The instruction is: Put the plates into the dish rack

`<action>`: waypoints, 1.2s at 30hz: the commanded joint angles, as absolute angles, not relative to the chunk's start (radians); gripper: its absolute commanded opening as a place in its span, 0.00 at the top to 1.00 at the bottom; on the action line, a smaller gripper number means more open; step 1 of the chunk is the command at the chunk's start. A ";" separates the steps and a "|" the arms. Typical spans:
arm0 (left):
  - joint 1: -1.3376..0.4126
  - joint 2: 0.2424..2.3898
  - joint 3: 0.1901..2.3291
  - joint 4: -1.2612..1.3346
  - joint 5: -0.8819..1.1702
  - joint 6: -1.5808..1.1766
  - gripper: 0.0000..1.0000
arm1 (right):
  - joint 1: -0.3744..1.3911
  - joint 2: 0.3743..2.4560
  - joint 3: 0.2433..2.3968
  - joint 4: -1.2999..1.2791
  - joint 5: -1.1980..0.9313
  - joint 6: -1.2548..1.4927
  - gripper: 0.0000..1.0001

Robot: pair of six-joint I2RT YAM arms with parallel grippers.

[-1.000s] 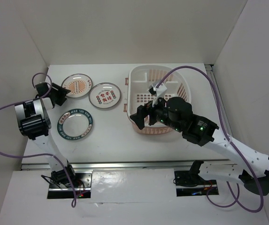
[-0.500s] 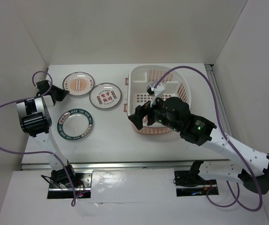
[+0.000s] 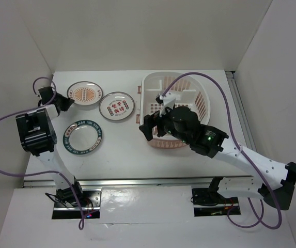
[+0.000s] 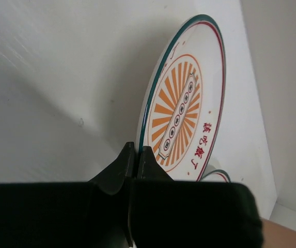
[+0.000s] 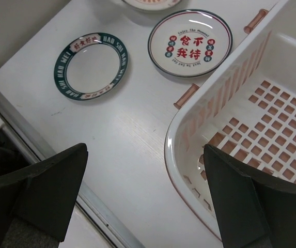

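Left gripper (image 3: 65, 102) at the left rim of the orange plate (image 3: 85, 93); red-lettered plate (image 3: 116, 105) and teal-rimmed plate (image 3: 83, 137) lie nearby on the table (image 3: 122, 150) — right gripper (image 3: 154, 125) hovers over the near-left edge of the basket (image 3: 174, 74).

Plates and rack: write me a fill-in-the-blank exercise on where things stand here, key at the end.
1. The left gripper is shut on the rim of the sunburst plate, whose pattern is ____.
2. The right gripper hangs with its jaws ____.
3. All ____ plates are outside the dish rack.
Missing: orange; open; three.
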State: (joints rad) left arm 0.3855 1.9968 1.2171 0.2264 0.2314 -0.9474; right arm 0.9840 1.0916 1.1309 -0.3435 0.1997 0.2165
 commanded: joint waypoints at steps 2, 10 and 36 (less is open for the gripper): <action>0.383 1.729 1.246 0.267 0.128 -0.945 1.00 | 0.991 1.146 1.094 -0.226 0.236 0.210 0.00; 0.383 1.321 1.166 0.206 0.171 -0.868 1.00 | 0.858 1.180 1.080 -0.100 0.063 0.189 0.00; 0.304 0.831 0.723 0.557 0.933 -1.013 1.00 | 0.601 1.310 1.324 0.028 -0.452 0.120 0.00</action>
State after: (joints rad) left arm 0.3145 0.8471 0.7181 0.4404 0.8974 -0.9943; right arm 0.6014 1.2972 1.3151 -0.0586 -0.4068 0.0830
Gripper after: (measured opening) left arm 0.067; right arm 0.999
